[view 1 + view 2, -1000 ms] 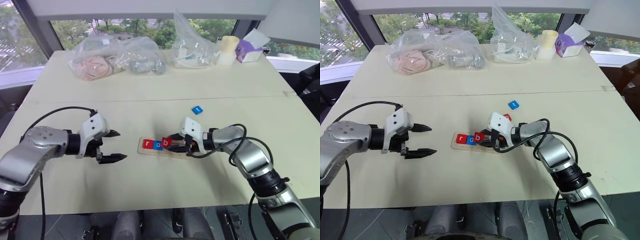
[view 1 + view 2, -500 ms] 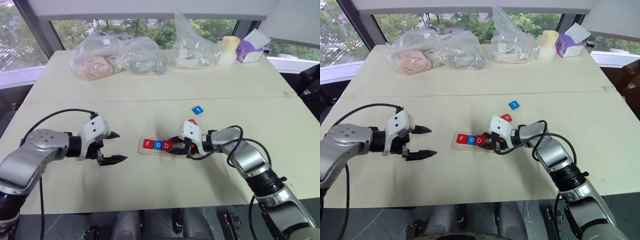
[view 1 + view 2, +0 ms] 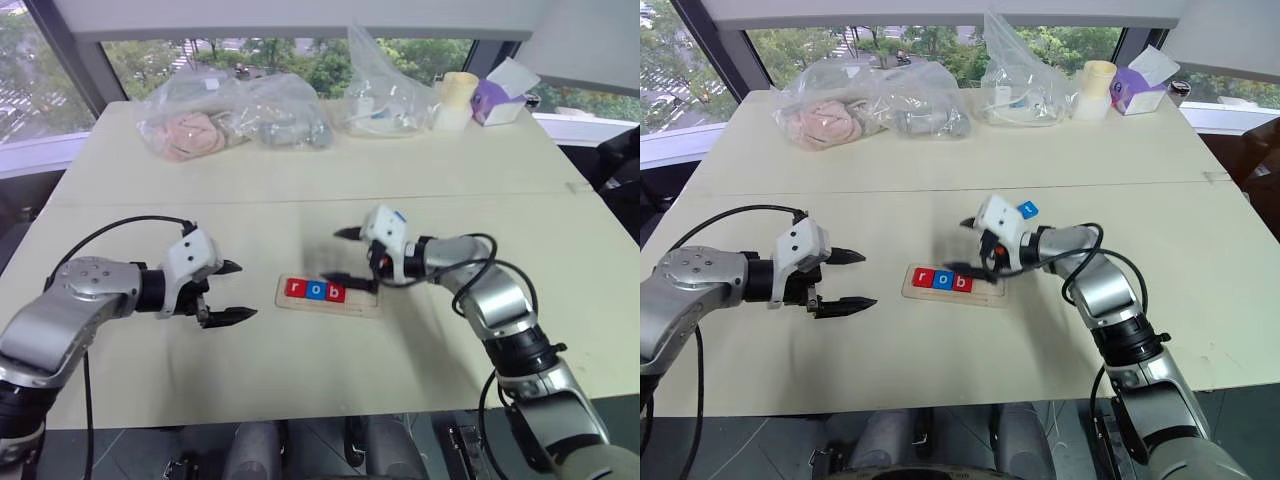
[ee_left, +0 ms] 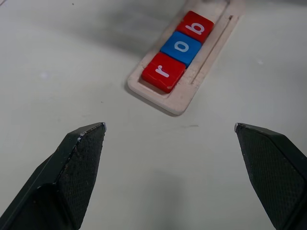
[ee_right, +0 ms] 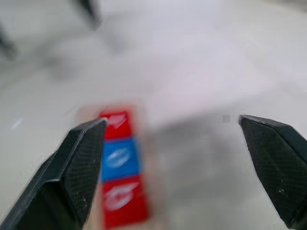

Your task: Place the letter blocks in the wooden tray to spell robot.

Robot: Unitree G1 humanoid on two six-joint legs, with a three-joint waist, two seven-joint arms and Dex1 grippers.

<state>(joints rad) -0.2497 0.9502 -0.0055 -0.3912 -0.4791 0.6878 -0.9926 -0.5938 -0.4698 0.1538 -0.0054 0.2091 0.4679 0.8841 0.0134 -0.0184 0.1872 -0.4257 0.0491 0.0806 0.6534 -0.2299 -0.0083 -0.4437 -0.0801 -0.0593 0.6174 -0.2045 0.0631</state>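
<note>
Whereas a second ago the right gripper [image 3: 347, 255] was closed low over the tray [image 3: 362, 301] with the red "b" block still tilted at its tips, the left eye view now shows it lifted clear and spread wide, holding nothing. Three blocks, "r" [image 3: 295, 289], "o" [image 3: 315, 291] and "b" [image 3: 335, 293], lie flat in the tray's left end and touch in a row; the right end is bare. The left gripper [image 3: 229, 291] is released and empty, hovering over the surface to the left of the tray, unchanged in place.

The right eye view shows the blue block [image 3: 1028, 209] on the surface beyond the right gripper's white housing. The red block seen half a second ago beside that housing is now hidden behind it.

The left wrist view confirms the row: red, blue, red, seated in the channel, with both fingers [image 4: 76, 165] well apart.

The right wrist view shows the same three blocks below its separated fingers [image 5: 81, 163], blurred.

Judgement: the third placement is complete. Two blocks remain; the red one, presumably the second "o", goes next, then the blue one.
</note>
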